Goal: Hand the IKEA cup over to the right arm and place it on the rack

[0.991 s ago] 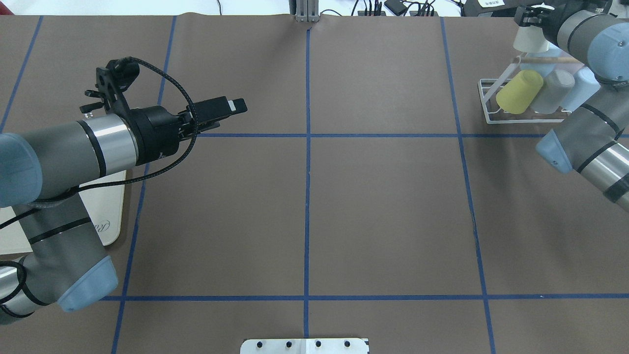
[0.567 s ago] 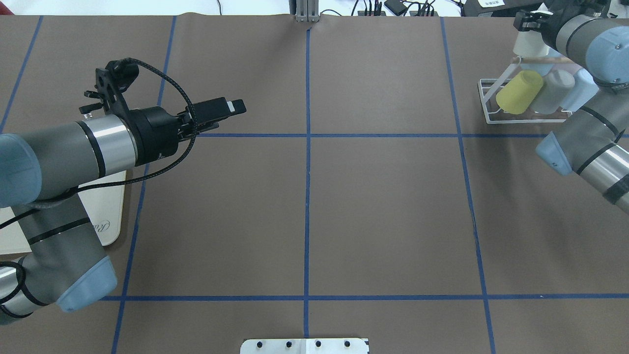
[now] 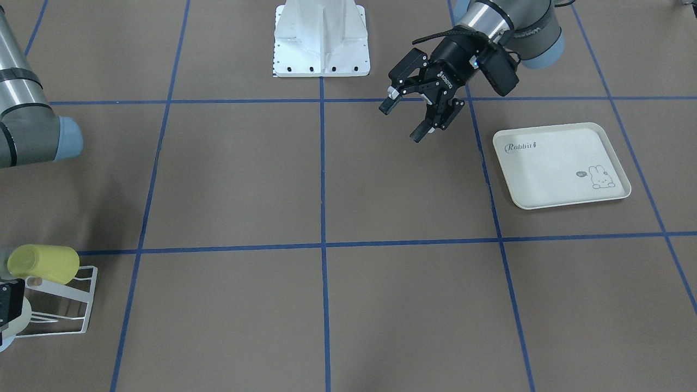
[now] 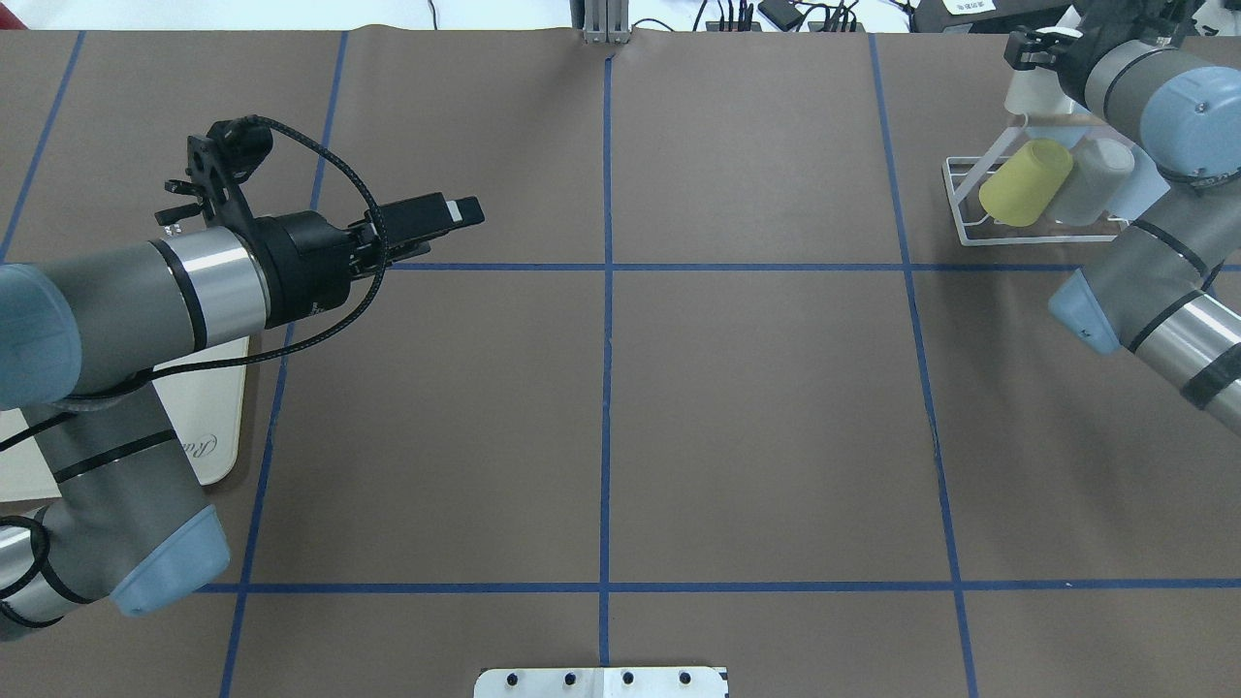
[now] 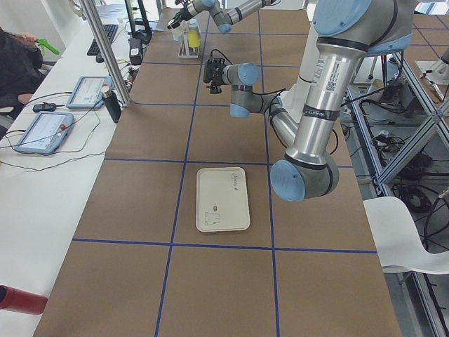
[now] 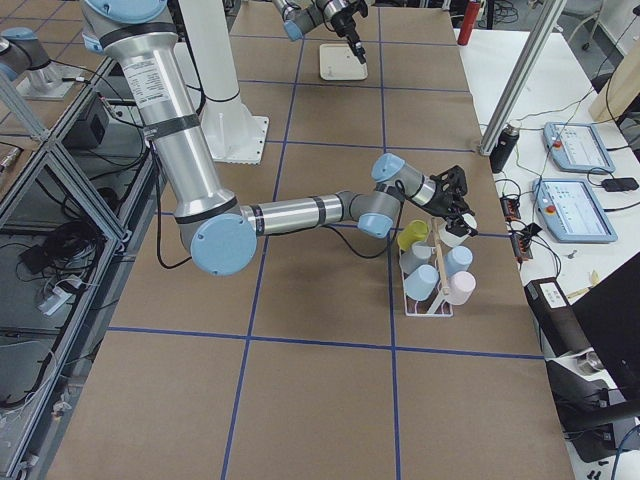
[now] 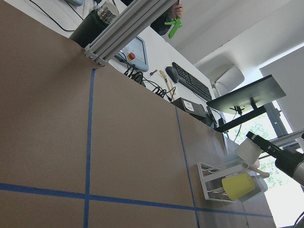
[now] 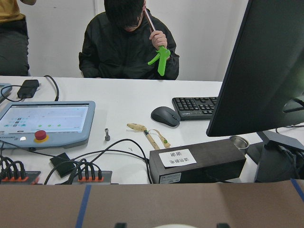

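While the black two-finger left end effector (image 3: pixel 402 121) hangs released and empty, the black right end effector (image 4: pixel 1037 47), grasping the white IKEA cup (image 4: pixel 1028 93), has edged over the white wire rack (image 4: pixel 955 206); placement pending.

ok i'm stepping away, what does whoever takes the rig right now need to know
Left gripper: open, empty, hovering over the table.
Right gripper: shut on the white cup, held over the far edge of the white wire rack.
Done: handover; the rack already carries a yellow cup and others.
To do: seat the white cup on a free prong, release, withdraw.
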`<move>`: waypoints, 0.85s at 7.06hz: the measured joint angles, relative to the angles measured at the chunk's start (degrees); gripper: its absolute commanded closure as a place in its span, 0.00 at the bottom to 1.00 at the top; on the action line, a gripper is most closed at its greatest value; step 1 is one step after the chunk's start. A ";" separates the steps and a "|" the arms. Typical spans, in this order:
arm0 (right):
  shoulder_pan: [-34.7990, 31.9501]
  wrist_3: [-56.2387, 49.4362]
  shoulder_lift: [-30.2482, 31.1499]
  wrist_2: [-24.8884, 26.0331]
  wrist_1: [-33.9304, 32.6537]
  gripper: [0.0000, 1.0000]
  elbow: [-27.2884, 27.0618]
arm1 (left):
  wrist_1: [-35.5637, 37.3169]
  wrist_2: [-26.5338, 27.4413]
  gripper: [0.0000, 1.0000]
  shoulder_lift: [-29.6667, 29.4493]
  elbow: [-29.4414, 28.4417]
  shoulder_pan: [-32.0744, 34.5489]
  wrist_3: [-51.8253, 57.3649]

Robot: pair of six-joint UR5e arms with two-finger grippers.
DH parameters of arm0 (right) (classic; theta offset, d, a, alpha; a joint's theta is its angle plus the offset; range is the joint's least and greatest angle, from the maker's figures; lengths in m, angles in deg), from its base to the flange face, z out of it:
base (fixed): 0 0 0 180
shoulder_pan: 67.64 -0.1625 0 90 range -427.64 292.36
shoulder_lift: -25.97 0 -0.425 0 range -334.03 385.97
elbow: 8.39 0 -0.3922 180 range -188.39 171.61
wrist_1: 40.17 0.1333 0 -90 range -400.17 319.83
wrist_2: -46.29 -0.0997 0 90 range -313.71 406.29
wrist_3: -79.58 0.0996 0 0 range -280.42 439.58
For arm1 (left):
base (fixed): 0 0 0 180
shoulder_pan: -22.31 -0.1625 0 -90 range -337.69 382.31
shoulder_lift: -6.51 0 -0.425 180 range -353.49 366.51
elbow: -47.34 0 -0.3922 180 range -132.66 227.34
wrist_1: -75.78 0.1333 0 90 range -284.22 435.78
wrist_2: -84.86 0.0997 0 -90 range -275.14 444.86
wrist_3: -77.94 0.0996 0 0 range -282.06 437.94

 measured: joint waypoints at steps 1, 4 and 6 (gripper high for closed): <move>0.08 0.01 0.02 1.37 0.26 1.00 0.05 | -0.03 0.00 0.00 0.03 -0.03 0.00 0.00; 0.92 0.13 0.10 6.35 0.40 1.00 0.08 | -0.43 -0.47 0.00 0.90 -0.10 -0.04 0.00; 2.51 0.33 0.11 9.01 0.42 1.00 -0.03 | -0.52 -0.70 0.00 1.26 -0.03 -0.01 -0.04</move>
